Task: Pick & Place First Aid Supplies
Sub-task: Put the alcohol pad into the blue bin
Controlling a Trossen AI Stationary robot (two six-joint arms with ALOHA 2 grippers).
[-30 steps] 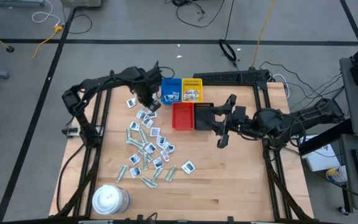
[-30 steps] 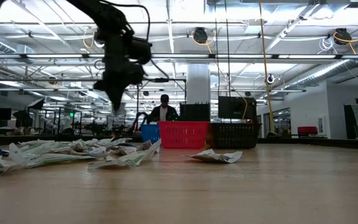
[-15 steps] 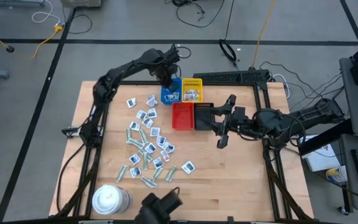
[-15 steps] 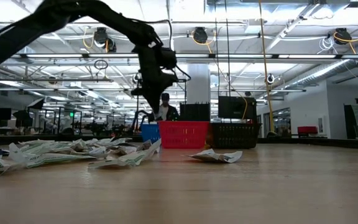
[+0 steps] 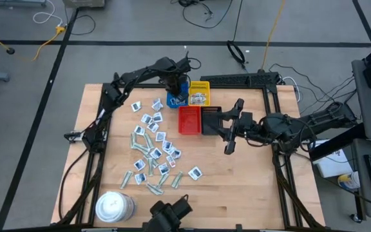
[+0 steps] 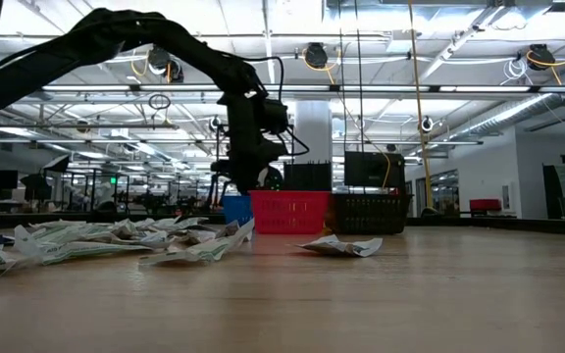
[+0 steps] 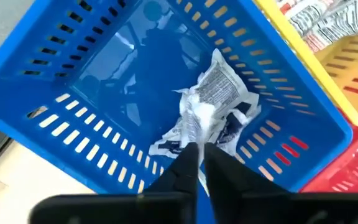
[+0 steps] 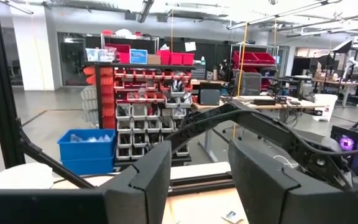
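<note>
The first aid supplies (image 5: 153, 151) lie scattered over the left half of the table, small white squares and pale strips. My left gripper (image 5: 175, 87) points down into the blue tray (image 5: 171, 100), its fingers (image 7: 187, 163) almost together on a crumpled white packet (image 7: 196, 119). More packets (image 7: 224, 93) lie on the tray floor beneath it. My right gripper (image 5: 232, 134) hangs open above the table, right of the black tray (image 5: 211, 120), with nothing between its fingers (image 8: 146, 180). My left gripper pinches the white packet by its upper edge (image 7: 194, 138) between its two fingertips, coming from above and pointing down. The packet hangs crumpled below the fingers inside the blue tray. Whether its lower end rests on the packets beneath, I cannot tell.
The yellow tray (image 5: 199, 93) with packets stands right of the blue one; the red tray (image 5: 189, 120) and the black tray sit in front of them. A round white tub (image 5: 113, 206) stands at the near left. Bare wood (image 5: 237, 187) lies at the near right.
My left gripper has gone from above the scattered packets toward the table's far edge and to the right, then sunk down into the blue tray, still pointing down.
</note>
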